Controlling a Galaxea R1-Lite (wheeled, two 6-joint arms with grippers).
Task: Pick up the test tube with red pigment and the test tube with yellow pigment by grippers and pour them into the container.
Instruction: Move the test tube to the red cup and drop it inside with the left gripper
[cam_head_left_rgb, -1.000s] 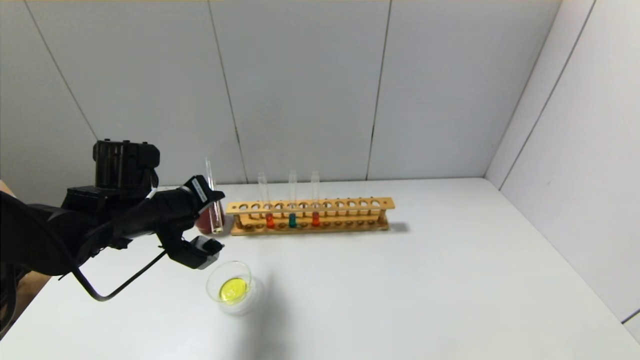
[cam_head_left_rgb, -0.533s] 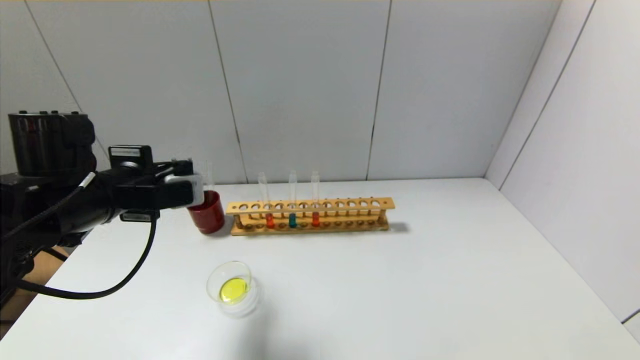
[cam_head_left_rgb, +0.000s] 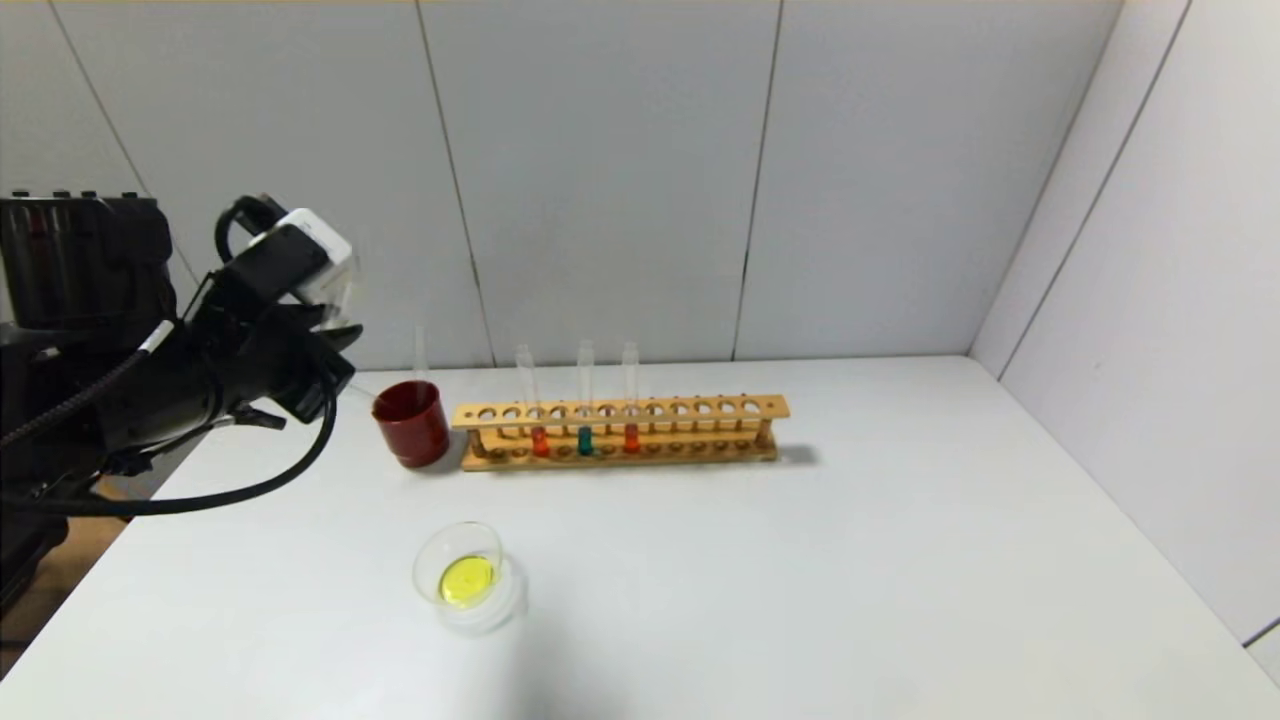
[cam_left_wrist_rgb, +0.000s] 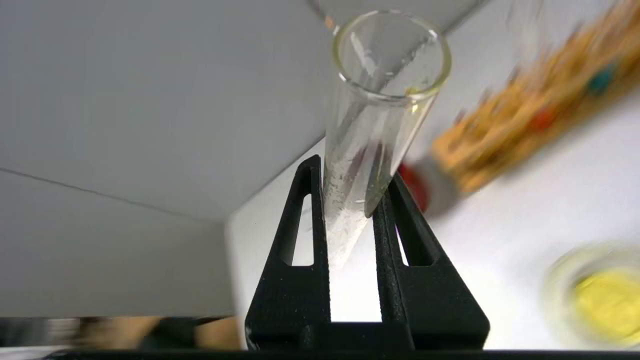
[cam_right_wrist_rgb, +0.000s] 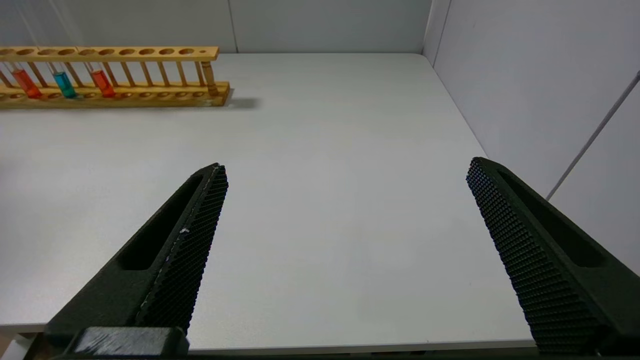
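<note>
One emptied yellow tube (cam_left_wrist_rgb: 370, 150) clamped between left claw (cam_left_wrist_rgb: 350, 200) fingers.

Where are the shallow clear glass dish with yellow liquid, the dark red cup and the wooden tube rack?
shallow clear glass dish (cam_head_left_rgb: 430, 562): head view, left rim.
dark red cup (cam_head_left_rgb: 412, 430): head view, front wall.
wooden tube rack (cam_head_left_rgb: 700, 408): head view, top bar.

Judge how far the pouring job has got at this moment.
Done: yellow liquid lies in the container. In hand: the left gripper, raised at the left, has its jaws shut on the emptied test tube with yellow pigment. Left: a test tube with red pigment stands unpoured in the rack; the right gripper waits open.
</note>
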